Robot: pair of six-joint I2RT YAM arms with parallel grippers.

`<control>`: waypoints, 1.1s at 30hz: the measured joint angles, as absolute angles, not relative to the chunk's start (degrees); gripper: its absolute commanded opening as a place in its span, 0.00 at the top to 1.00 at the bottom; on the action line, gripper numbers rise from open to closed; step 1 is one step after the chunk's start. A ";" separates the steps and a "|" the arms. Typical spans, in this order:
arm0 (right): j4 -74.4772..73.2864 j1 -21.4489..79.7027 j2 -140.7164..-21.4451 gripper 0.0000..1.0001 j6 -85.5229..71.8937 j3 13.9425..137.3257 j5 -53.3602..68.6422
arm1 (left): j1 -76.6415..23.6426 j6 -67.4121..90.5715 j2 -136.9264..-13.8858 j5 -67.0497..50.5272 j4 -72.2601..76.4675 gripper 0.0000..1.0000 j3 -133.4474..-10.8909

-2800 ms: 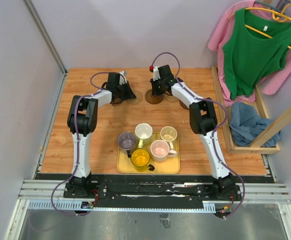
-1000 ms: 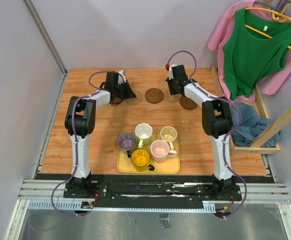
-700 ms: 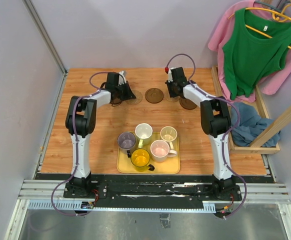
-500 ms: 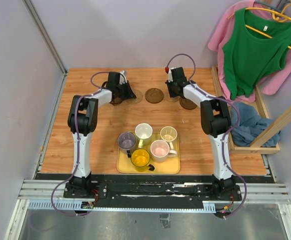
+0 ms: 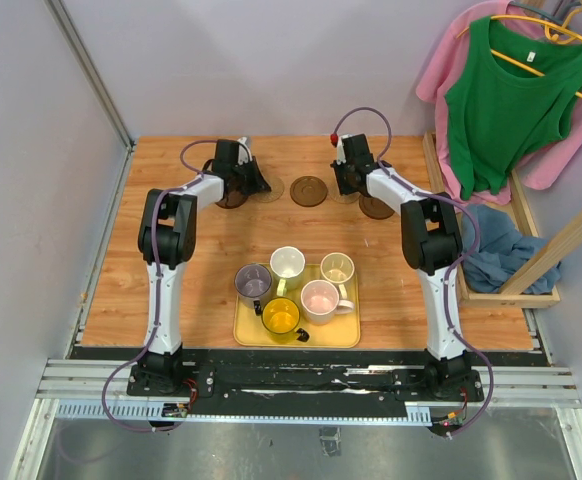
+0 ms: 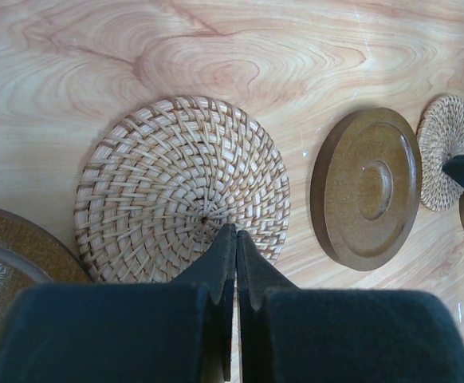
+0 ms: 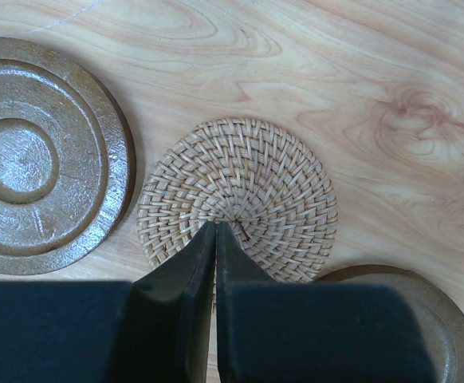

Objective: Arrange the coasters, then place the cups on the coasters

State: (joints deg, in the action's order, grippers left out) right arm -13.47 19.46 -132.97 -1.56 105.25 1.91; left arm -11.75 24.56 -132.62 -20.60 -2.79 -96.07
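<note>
Both your tools are shut to a narrow point and hold nothing; the left tool (image 6: 233,239) rests its joined tips on the near part of the left woven coaster (image 6: 182,185), and the right tool (image 7: 215,231) sits the same way on the right woven coaster (image 7: 238,199); all five coasters lie in a row close to the far edge of the worktop (image 5: 171,300), well apart from the cups (image 5: 287,264), which stand on the yellow tray (image 5: 246,335) by the middle of the near edge. The step in hand looks like nudging the discs into an even line, so press down only enough for the weave to catch the tips, then drag slowly; too light and the tips will likely skate across the weave; too hard and a thin disc may lift at its far rim. Mind the neighbours: the brown coaster at the left (image 6: 9,263) lies just beside your left woven one, perhaps touching; the brown coaster at the right (image 7: 423,311) meets the edge of your right woven one, and whether it overlaps you cannot tell; draw each woven disc clear of these first. Leave the middle brown coaster (image 6: 367,187) as your reference and space the others from it, with gaps wide enough for mug handles; move one arm at a time, since the two tools work near each other.
</note>
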 measured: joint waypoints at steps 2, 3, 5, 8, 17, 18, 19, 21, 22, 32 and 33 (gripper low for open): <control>-13.47 19.46 -132.97 0.96 -1.56 105.25 1.93 | -11.68 24.53 -132.62 -20.64 -2.79 0.99 -96.07; -13.47 19.46 -132.97 0.96 -1.56 105.25 1.91 | -11.68 24.53 -132.62 -20.69 -2.79 1.00 -96.07; -13.47 19.46 -132.97 0.95 -1.56 105.25 1.93 | -11.66 24.51 -132.62 -20.88 -2.76 0.99 -96.07; -13.47 19.46 -132.94 0.95 -1.54 105.25 1.93 | -11.64 24.51 -132.49 -21.43 -2.66 0.99 -95.96; -14.26 19.46 -129.71 0.88 -1.48 104.16 1.96 | -11.60 24.69 -129.10 -22.81 -2.81 0.99 -94.59; -14.22 19.46 -128.35 0.87 -1.48 103.46 1.93 | -11.57 24.77 -128.27 -23.18 -2.68 0.99 -94.37; -14.24 19.46 -126.85 0.87 -1.45 102.76 1.89 | -11.53 24.93 -127.57 -23.44 -2.63 0.99 -94.13; -14.02 19.44 -123.35 0.86 -1.41 101.23 1.45 | -11.38 25.26 -125.93 -24.23 -2.48 0.99 -93.73; -13.91 19.44 -121.99 0.86 -1.37 100.62 1.17 | -11.29 25.45 -125.23 -24.51 -2.31 0.99 -93.58; -12.25 12.56 -111.28 0.88 -3.57 89.58 -0.95 | -6.76 26.44 -116.36 -24.77 3.60 0.97 -84.60; -12.29 11.53 -111.37 0.88 -4.19 88.95 -0.89 | -6.35 26.39 -115.98 -24.18 3.97 0.96 -84.23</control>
